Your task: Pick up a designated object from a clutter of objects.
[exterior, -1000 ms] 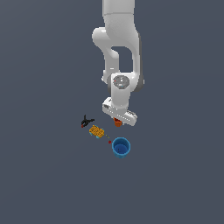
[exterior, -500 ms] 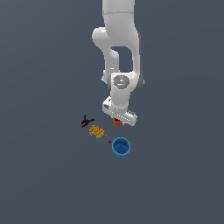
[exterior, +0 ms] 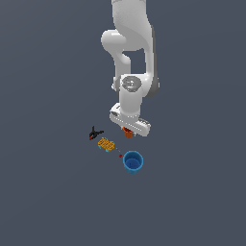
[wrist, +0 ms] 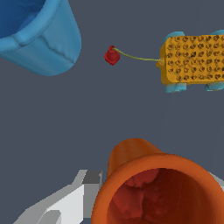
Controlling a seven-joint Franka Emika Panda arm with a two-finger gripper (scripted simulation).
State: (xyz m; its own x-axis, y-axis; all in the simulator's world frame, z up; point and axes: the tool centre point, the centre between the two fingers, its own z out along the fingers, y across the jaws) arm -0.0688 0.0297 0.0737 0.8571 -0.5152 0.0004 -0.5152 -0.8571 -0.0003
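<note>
We count one blue cup (exterior: 133, 161), one yellow studded block (exterior: 105, 143), one black clamp (exterior: 95, 134), one orange cup (exterior: 128, 133) and one tiny red bit (exterior: 120, 155) in view; the orange cup is held in the gripper (exterior: 129, 130), whose spread we cannot tell; the wrist view best shows the cup's open mouth, a thin cord joining block and bit, and one pale finger (wrist: 65, 201) beside the cup; only the exterior view shows the clamp.
</note>
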